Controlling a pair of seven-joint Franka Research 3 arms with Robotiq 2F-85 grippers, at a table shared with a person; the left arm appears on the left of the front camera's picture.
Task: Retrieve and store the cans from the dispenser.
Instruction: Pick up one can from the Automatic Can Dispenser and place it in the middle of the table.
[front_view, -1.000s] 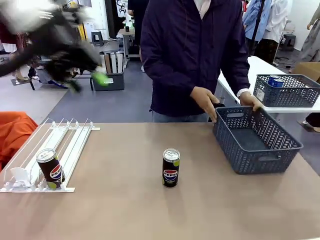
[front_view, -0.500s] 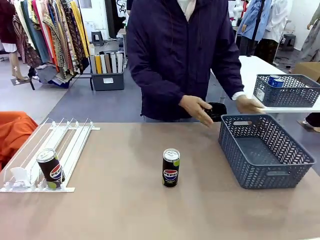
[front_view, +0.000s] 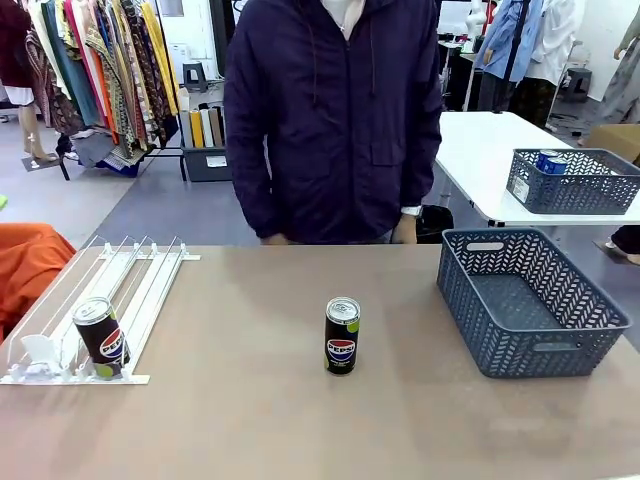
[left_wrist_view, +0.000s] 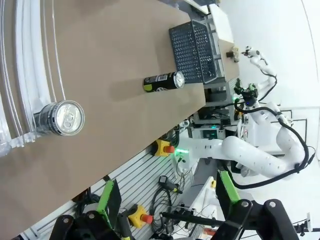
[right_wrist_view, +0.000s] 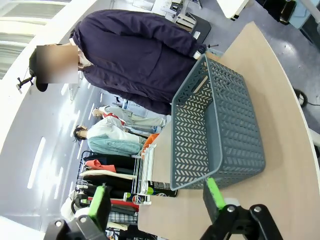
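Grey basket (front_view: 520, 355) is sitting empty, likely awaiting the loose can (front_view: 342, 335) and the racked can (front_view: 101, 337) in the dispenser (front_view: 150, 290), while the left end effector (left_wrist_view: 167, 192) and right end effector (right_wrist_view: 156, 197) are gaping, gripping nothing.

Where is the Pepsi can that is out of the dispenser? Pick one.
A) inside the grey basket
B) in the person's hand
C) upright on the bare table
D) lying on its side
C: the Pepsi can stands upright on the table, between the dispenser and the grey basket, touching neither.
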